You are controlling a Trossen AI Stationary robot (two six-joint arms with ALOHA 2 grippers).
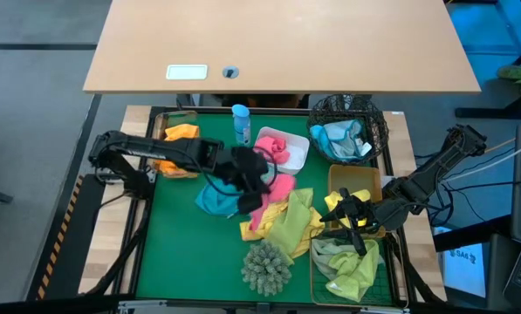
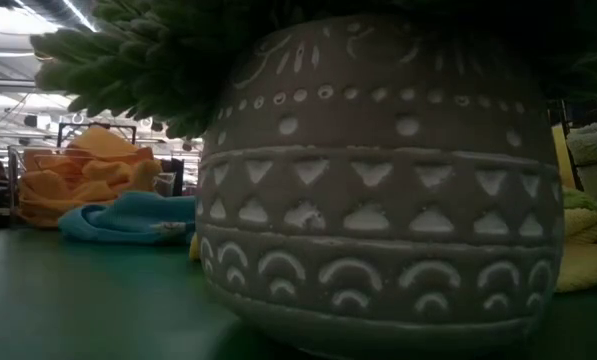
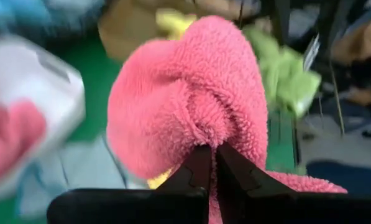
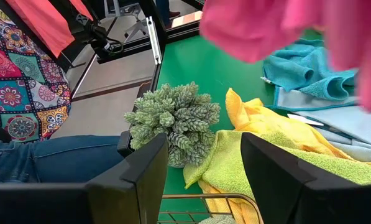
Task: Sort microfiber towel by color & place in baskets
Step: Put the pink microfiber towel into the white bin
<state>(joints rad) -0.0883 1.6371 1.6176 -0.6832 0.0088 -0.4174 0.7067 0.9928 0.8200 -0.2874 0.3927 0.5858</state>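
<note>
Carrying pink towel (image 3: 191, 99) clamped in left gripper (image 3: 213, 163): should've released over white tub (image 1: 302, 158) at 1 o'clock; right gripper (image 4: 204, 171) idled open.

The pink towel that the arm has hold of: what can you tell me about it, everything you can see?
The pink towel is a soft, fuzzy, fleece-like cloth, bright pink, bunched into a rounded fold. The left gripper is shut on its lower edge, so it hangs crumpled from the dark fingers. From above it sits near the middle of the green table, beside the white tub that already holds pink cloth, over a heap of teal, yellow and pale green towels.
</note>
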